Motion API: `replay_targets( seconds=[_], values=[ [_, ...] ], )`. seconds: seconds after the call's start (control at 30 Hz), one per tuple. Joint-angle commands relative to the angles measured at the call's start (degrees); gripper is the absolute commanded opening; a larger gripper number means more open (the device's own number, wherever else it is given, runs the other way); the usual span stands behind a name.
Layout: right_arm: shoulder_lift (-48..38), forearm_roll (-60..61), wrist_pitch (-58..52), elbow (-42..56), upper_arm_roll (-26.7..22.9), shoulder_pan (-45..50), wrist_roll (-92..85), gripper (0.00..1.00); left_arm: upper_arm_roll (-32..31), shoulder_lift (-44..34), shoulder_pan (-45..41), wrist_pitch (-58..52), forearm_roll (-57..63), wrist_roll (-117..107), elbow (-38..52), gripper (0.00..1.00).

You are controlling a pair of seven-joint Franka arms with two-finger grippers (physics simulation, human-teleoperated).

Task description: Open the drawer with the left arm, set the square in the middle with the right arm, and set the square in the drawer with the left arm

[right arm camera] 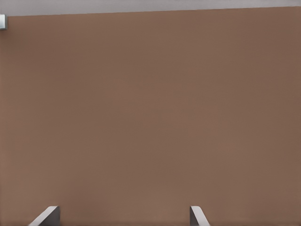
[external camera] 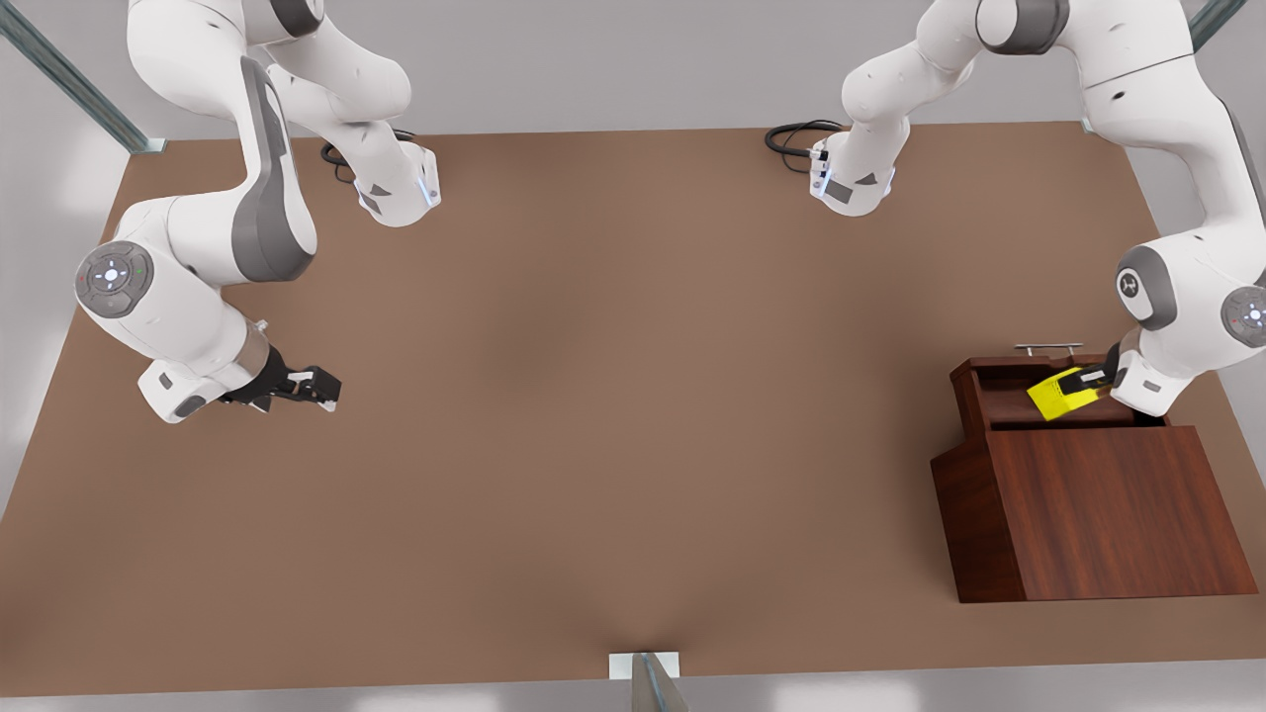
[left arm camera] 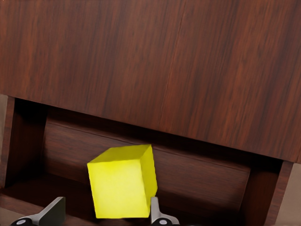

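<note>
Your left gripper [external camera: 1086, 377], fingers apart, is touching the square [external camera: 1060, 394] over the open drawer [external camera: 999, 391]; your right gripper [external camera: 321, 388] is waiting, spread, above the tabletop [external camera: 613, 415].

Left gripper [external camera: 1088, 378] reaching down-forward, fingers parted; right gripper [external camera: 321, 388] well above the table, pointing down, fingers spread.

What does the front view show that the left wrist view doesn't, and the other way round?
The front view adds the brown table, the right tool waiting open at that view's left, and a silver handle. The left wrist view adds a close look: a gap between one finger of the open left tool and the square. Both show the yellow square tilted over the open drawer of the wooden cabinet.
</note>
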Motion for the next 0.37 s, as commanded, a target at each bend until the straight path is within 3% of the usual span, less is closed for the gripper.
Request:
replay_targets(
  seconds=[0.0,0.1,0.2,0.33],
  values=[
    [0.02,0.0,0.0,-0.01,0.0,-0.02,0.0,1.0,-0.04,-0.04,-0.02,-0.48,0.83,-0.06,0.44,1.0],
    [0.02,0.0,-0.09,0.08,0.0,-0.1,0.0,1.0,-13.22,-2.5,-3.62,-26.85,-1.01,1.25,14.15,1.0],
    [0.02,0.0,-0.09,0.17,0.0,-0.1,0.0,1.0,-12.52,-3.65,-17.07,-34.76,-0.13,10.04,20.92,1.0],
    [0.1,0.0,0.0,0.08,0.0,0.16,0.26,1.0,-11.2,-3.47,-19.0,-35.47,-0.31,9.52,22.06,1.0]
  ],
)
